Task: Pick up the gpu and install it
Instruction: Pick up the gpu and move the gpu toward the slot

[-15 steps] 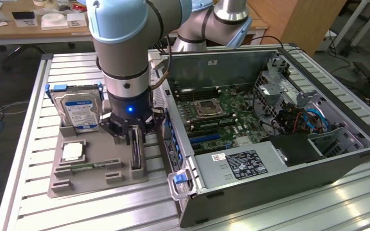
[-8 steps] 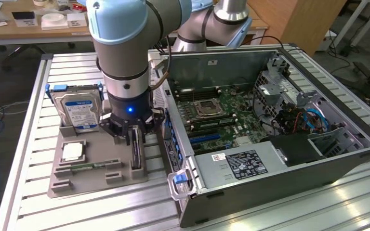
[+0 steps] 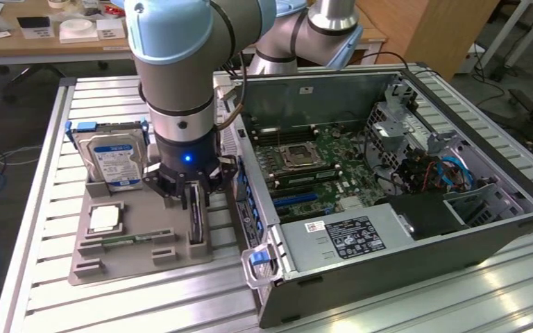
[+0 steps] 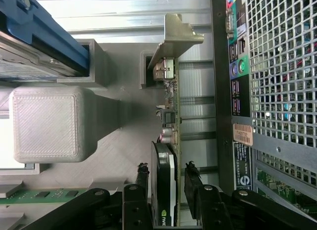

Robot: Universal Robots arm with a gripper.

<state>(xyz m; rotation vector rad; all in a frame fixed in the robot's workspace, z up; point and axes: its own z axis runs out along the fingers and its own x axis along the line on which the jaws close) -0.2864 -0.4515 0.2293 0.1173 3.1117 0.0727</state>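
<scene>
To the exterior view's left of the gripper (image 3: 195, 196), a hard drive (image 3: 114, 161) stood on edge in a grey fixture tray (image 3: 109, 267). A memory stick (image 3: 123, 241) lay flat in the same tray, also on that side. The gripper hung low over the tray's slot. The gpu (image 4: 164, 161) stood on edge in that slot, directly beneath the gripper, with its silver bracket (image 4: 178, 34) at the far end. Whether the gripper was clamped on the card could not be determined. To the exterior view's right, just beside the gripper, an open computer case (image 3: 415, 267) lay on its side.
</scene>
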